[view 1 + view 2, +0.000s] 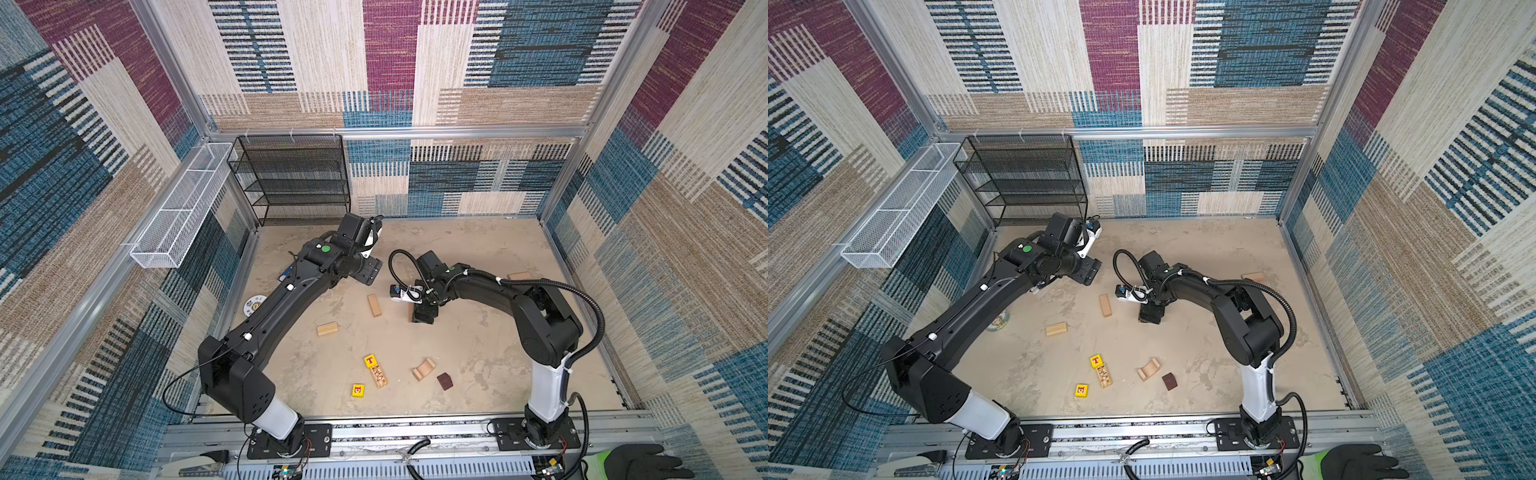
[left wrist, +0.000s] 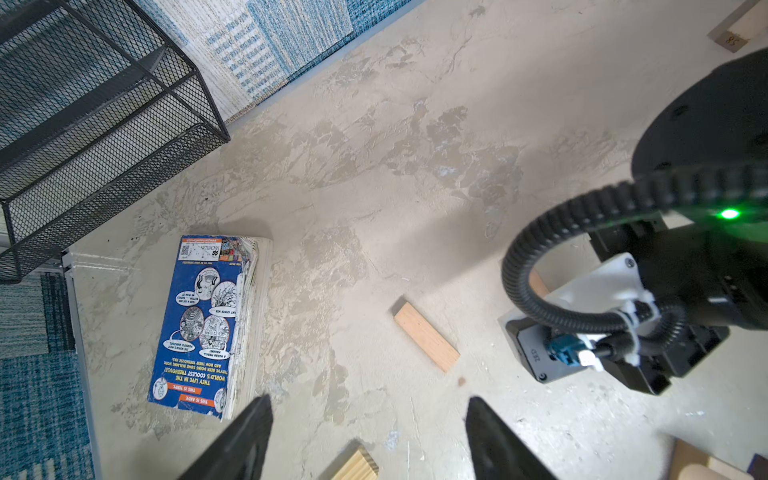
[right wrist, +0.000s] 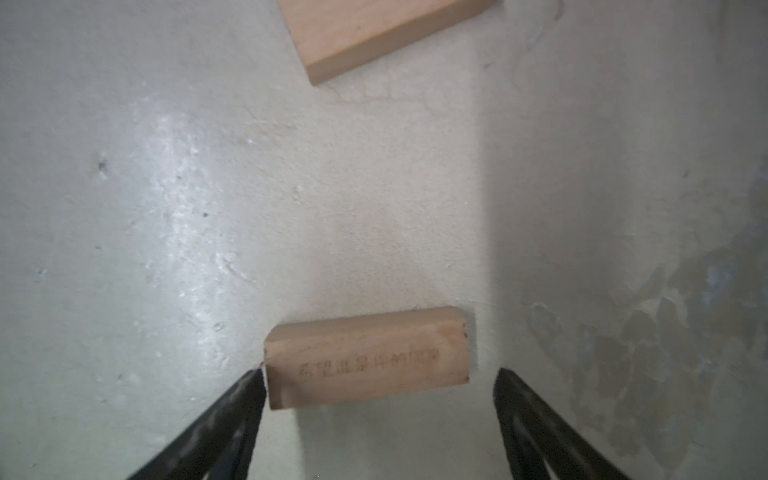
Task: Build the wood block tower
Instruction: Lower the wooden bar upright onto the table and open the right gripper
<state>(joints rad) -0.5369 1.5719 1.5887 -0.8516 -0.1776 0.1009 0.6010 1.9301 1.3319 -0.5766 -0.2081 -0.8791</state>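
Pale wood bar (image 3: 365, 357) lies on the table (image 3: 124, 208) w/ the right gripper (image 3: 379, 372) straddling it lengthwise, jaws wide, one finger (image 3: 237, 411) touching an end, the other clear: nothing gripped, prob. lined up to pinch the ends. Left gripper (image 2: 369, 399) hangs spread & empty, I'd guess to stay out of the way. Rest – arch (image 1: 424, 369), brown cube (image 1: 444, 381), yellow T cube (image 1: 369, 360) – lie scattered; no tower yet.

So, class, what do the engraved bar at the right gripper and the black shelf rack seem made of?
The engraved bar looks like pale, unvarnished wood: visible grain, matte. The black shelf rack is probably painted metal: fine open mesh.
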